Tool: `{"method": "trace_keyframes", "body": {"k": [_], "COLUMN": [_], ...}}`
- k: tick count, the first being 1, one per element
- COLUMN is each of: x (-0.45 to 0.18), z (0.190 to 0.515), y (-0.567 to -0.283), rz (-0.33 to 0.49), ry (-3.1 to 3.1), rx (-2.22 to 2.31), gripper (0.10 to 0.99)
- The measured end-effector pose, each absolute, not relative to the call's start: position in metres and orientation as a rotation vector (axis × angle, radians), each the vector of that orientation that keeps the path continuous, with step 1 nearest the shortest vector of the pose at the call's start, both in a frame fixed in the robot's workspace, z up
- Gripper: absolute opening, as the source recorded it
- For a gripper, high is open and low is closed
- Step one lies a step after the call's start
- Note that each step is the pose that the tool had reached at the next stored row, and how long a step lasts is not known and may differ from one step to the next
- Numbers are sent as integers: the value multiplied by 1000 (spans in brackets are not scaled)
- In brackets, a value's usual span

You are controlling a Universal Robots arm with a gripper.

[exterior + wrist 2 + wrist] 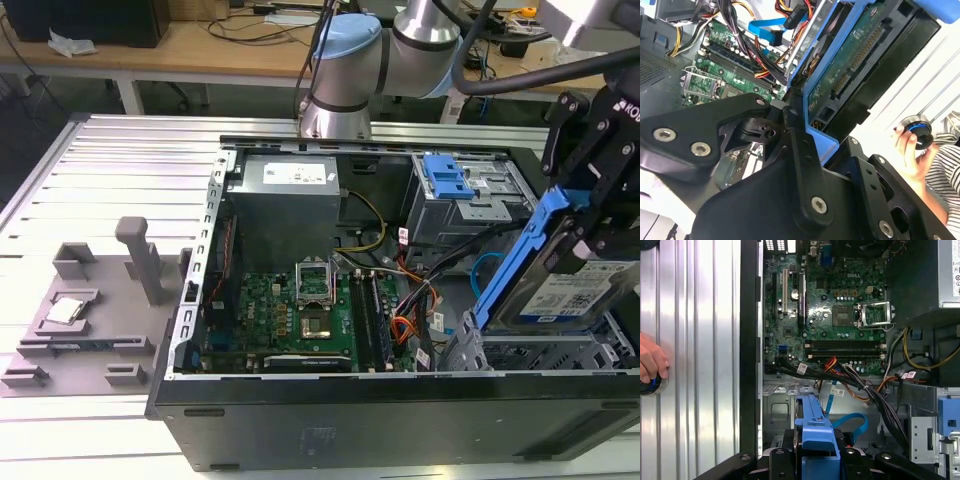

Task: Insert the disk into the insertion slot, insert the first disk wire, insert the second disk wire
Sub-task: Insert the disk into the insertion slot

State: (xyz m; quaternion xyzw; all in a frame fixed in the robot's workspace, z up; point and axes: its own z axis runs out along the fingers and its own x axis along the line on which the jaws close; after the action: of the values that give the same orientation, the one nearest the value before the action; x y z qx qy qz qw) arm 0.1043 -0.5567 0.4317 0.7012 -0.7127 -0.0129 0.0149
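Grips the blue-framed disk [568, 296] with hand [583, 245] closed on it, tilted above the grey slot [535, 352], lower right of exterior view, blue cable [486, 267] near.

The disk [565, 295] hides most of the insertion slot [510, 352] under it, and the exterior view's right edge cuts off part of the tool [590, 245] clamping it.

High exterior view; both wrist views share the motherboard [830, 305]
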Motion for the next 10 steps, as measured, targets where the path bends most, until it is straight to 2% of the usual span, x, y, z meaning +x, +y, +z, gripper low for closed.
{"method": "trace_keyframes", "body": {"k": [10], "x": [104], "z": [414], "y": [-557], "rz": [-40], "ry": [-2217], "rx": [2183], "gripper": [369]}}
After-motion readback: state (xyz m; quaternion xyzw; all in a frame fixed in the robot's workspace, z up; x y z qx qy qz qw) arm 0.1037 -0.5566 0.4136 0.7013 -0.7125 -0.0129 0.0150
